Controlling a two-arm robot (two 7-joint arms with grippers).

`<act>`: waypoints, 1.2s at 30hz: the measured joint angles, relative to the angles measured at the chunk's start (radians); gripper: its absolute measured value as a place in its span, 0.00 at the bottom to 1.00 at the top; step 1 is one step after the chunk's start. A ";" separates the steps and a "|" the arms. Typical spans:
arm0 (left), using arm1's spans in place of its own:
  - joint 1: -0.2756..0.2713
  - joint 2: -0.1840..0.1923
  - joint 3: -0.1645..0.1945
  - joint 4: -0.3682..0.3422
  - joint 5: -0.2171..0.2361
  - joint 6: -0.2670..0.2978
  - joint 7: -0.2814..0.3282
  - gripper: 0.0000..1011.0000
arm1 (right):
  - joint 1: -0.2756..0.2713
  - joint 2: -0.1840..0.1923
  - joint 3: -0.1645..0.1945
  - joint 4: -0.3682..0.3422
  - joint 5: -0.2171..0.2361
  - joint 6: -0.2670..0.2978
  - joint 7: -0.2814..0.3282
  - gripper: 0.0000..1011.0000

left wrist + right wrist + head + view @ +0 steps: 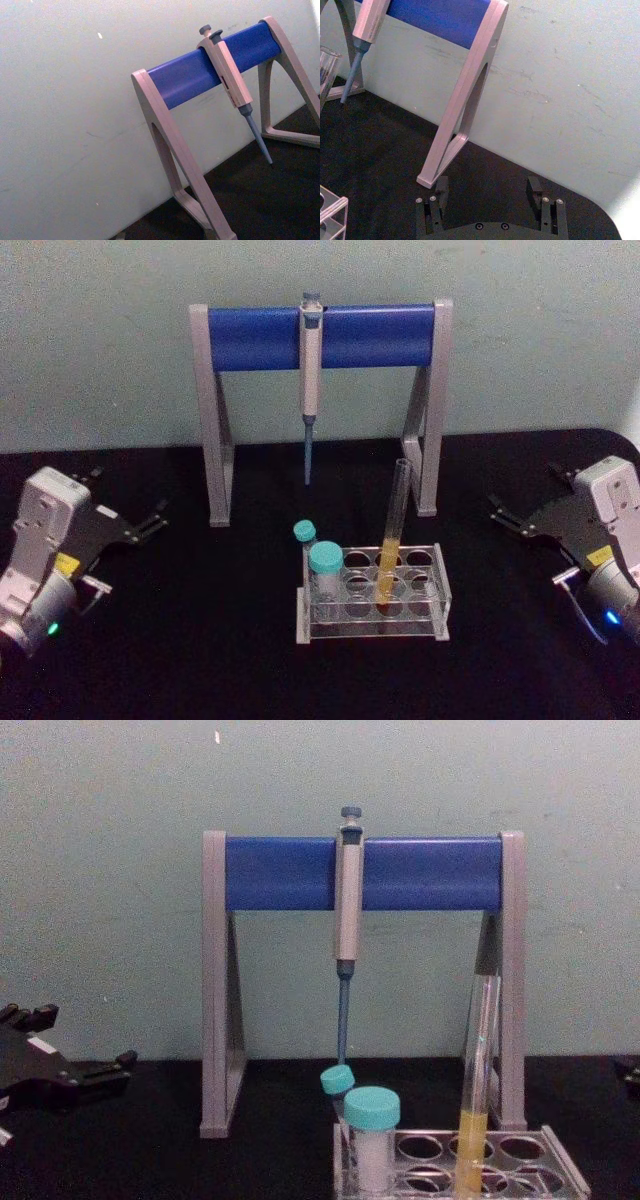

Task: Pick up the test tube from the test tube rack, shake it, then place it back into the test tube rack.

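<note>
Glass test tube (393, 531), seemingly tilted

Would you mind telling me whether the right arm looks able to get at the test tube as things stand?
Probably yes: the test tube stands tall in the test tube rack, its upper part bare toward the open right gripper, nothing between them; the teal-capped vials sit on its other side.

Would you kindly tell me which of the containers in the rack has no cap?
The test tube: tall, thin, open-topped, holding yellow-orange liquid. The two short vials beside it both wear teal caps.
</note>
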 joint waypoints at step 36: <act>0.000 0.000 0.000 0.000 0.000 0.000 0.000 1.00 | 0.000 0.000 0.000 0.000 0.000 0.000 0.000 0.99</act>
